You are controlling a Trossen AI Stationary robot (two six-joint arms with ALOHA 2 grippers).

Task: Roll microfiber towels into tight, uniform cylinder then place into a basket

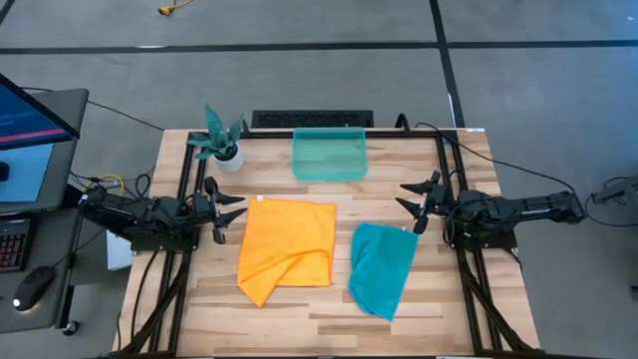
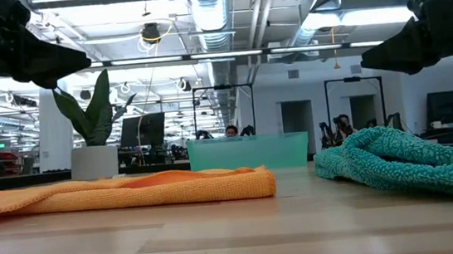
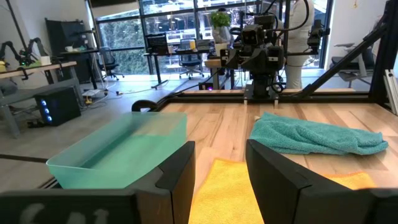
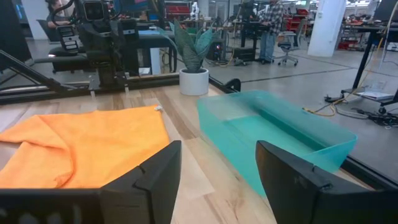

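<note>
The basket (image 1: 330, 155) stands at the far middle of the wooden bench (image 1: 299, 309), a low-walled, see-through teal-green bin. Nothing lies in it; its floor shows bare in both wrist views. To its left, at the far left corner, a small white pot holds a teal plant (image 1: 221, 140), well apart from the cloths.

Both towels lie flat and rumpled on the bench, neither rolled. The orange towel (image 1: 286, 247) is spread left of centre, nearer than the basket, with one corner folded over on itself. The teal towel (image 1: 383, 267) lies just right of it, smaller and bunched, a strip of bare wood showing between the two.

The left gripper (image 1: 231, 212) hangs above the left edge of the bench, just beside the orange towel's far left corner, its fingers (image 3: 180, 180) apart and holding nothing. The right gripper (image 1: 411, 203) hangs above the right side, close by the far corner of the teal towel, its fingers (image 4: 152, 177) spread wide and likewise empty.

People show in the room beyond the bench.
</note>
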